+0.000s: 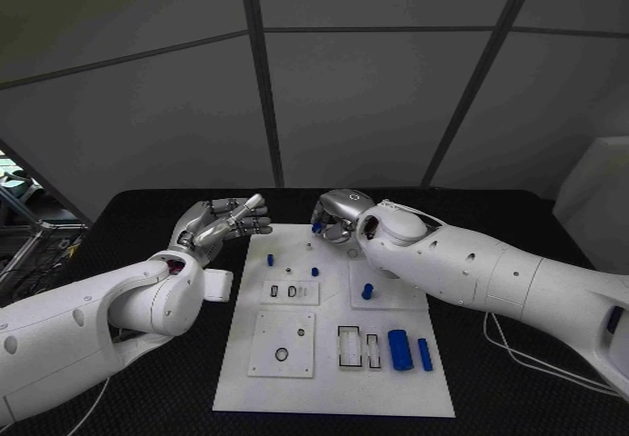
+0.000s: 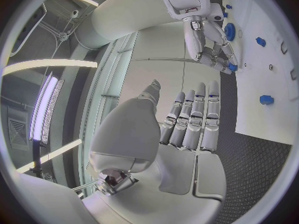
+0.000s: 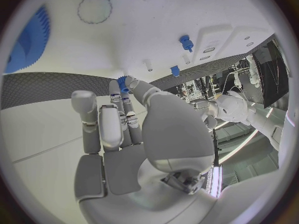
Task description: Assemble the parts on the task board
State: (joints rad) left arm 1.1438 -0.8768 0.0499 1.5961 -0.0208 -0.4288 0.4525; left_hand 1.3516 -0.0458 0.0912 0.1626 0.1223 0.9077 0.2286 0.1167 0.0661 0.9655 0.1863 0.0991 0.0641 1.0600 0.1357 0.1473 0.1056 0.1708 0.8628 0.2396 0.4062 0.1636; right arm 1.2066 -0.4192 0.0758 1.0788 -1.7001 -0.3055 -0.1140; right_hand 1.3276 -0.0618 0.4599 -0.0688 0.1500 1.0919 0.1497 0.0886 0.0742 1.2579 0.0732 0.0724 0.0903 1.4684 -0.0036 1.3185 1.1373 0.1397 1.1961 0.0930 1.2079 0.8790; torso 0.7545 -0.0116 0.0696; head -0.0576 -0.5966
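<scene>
1. White and flat, the rectangular task board point(image 1: 334, 381) lies on the black table point(image 1: 524, 381) in the head view. The silver left hand point(image 1: 223, 222) hovers beside the board's far left corner, fingers apart and lightly bent, holding nothing. The silver right hand point(image 1: 338, 216) is curled above the board's far edge, a small blue part point(image 1: 314, 226) just visible at its fingertips. Nearer the robot than that hand lie two blue cylinders point(image 1: 409, 350), side by side, and a short blue peg point(image 1: 367, 292) stands between them and the hand.

2. Seen from the left wrist, the left hand point(image 2: 190, 119) has its fingers stretched straight and side by side, empty. Beyond them the right hand point(image 2: 212, 47) reaches down to the white board point(image 2: 268, 119), pinching the small blue part point(image 2: 231, 67) at its fingertips.

3. Seen from the right wrist, the right hand point(image 3: 118, 119) pinches the blue part point(image 3: 122, 83) between thumb and fingertips, just off the board's edge point(image 3: 124, 30). A blue toothed gear point(image 3: 28, 42) lies on the board past the fingers.
</scene>
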